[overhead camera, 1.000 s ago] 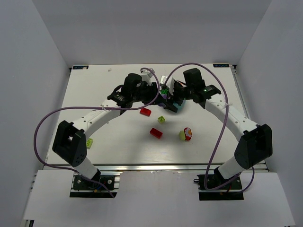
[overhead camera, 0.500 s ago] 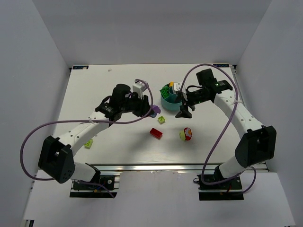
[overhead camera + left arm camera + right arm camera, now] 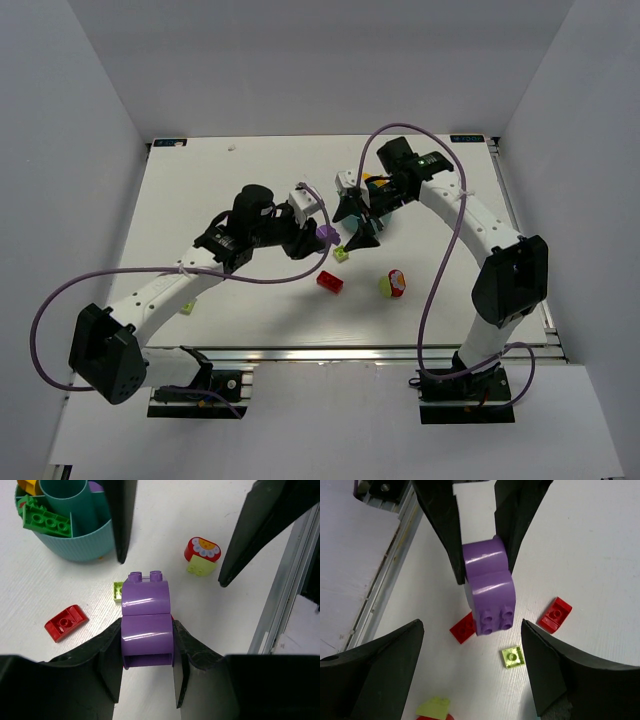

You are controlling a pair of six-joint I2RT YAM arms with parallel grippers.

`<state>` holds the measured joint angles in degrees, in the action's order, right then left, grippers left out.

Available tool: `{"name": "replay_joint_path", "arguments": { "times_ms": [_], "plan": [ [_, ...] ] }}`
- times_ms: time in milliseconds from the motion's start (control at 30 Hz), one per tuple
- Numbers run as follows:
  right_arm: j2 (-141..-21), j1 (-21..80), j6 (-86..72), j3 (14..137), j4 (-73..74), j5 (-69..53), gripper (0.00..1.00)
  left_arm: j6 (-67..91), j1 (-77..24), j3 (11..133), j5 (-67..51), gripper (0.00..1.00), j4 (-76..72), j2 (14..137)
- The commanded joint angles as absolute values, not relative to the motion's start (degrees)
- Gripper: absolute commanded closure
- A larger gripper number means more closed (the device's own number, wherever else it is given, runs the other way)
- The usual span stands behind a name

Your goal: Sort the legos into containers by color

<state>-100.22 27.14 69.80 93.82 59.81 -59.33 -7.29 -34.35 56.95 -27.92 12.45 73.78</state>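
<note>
The left fingers (image 3: 111,670) are clenching the purple brick (image 3: 146,605) mid-frame, its long axis pointing studs-first between the released right fingers (image 3: 385,660)

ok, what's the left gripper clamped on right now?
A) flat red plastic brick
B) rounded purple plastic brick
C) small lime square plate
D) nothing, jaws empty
B: in the left wrist view the rounded purple plastic brick sits pinched between the two black fingers of the left gripper, studs pointing away from the camera.
</note>
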Motion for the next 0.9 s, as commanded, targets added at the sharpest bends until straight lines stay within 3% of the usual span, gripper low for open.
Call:
{"name": "replay_joint_path", "arguments": {
  "times_ms": [0, 467, 867],
  "plan": [
    [-99.58, 28.12, 67.16, 95.63, 57.84, -61.87, 0.17, -12.83, -35.68, 55.99, -27.69, 1.0, 12.31, 70.58],
    [-103.01, 30.76, 64.86, 97.65, 56.51, -62.14, 0.26, -12.92, -36.56, 55.64, -27.6, 1.0, 10.37, 70.84],
    [-103.18, 30.76, 65.21, 97.47, 56.51, -62.49, 0.49, -12.66, -36.74, 53.88, -26.63, 1.0, 9.49, 69.17]
  ]
}}
